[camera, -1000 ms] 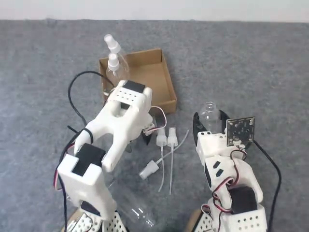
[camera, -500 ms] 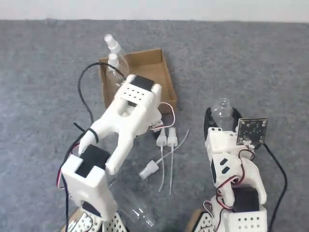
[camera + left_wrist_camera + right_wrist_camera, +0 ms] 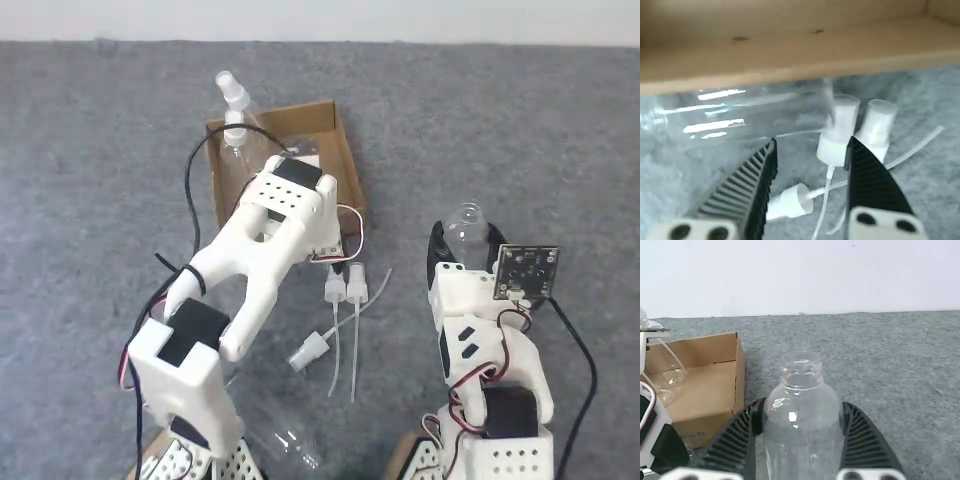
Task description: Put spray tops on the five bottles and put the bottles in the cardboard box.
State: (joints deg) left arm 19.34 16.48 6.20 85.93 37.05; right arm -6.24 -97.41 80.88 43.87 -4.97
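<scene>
Grey carpet (image 3: 560, 130) on the table, white wall at the far edge. Status: about two of five done. Two capped bottles (image 3: 235, 125) stand in the far-left corner of the box (image 3: 350, 190). Three are left. The right gripper (image 3: 802, 412) is clamped on an uncapped bottle (image 3: 801, 380), held upright to the right of the box with its neck open. A second bare bottle (image 3: 715, 112) lies on the carpet against the box's outer wall, just past the left gripper (image 3: 812, 145), whose jaws are spread with nothing between them. A third bare bottle (image 3: 280, 435) lies by the left arm's base. Three loose spray tops (image 3: 345, 287) sit between the arms: two lying side by side, one on its side nearer, with their thin tubes trailing toward the near edge. Room: right of and beyond the held bottle is open carpet, so that path looks easy. The middle is tight, with tops, tubes and the left arm close together, and I'd rate that a sweep risk. The box's right half looks free, but the left arm hangs over its near wall and a black cable (image 3: 197, 165) loops by its left side. Any drop-in has to lift over the walls.
</scene>
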